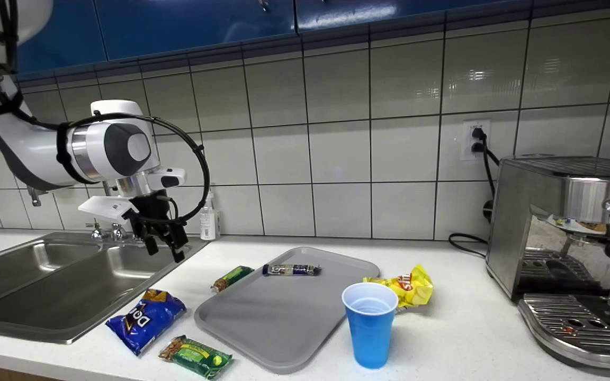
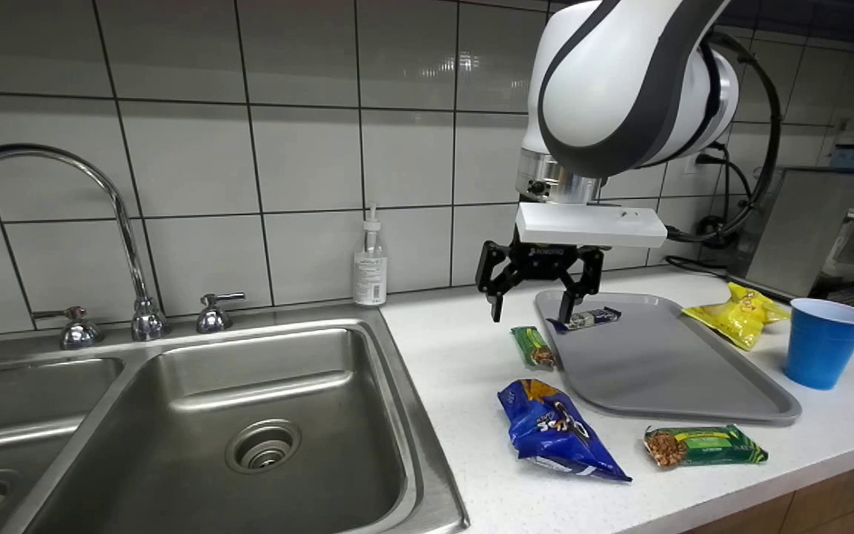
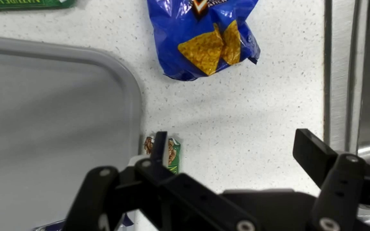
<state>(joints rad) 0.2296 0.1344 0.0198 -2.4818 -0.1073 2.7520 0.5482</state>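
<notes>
The tool is hanging above the table, over the strip between the sink on the left and the gray tray on the right. Its fingers are standing wide apart, and nothing is sitting in their hold. Lying closest, it seems, is the far green snack bar, resting on the table just beside the tray's left edge; whether it is touching the rim, I cannot tell. From the tool's middle this bar is lying lower down and to the right, and in the wrist view the tray-side finger is hiding much of it. Its long axis is running roughly near to far, along the tray's edge, so the line from finger to finger is crossing that axis about square. Nearer than the tool, the blue chip bag is lying on the table, and a second green bar is resting to its right, close to the tray's near edge. A dark blue bar is lying far on the tray.
</notes>
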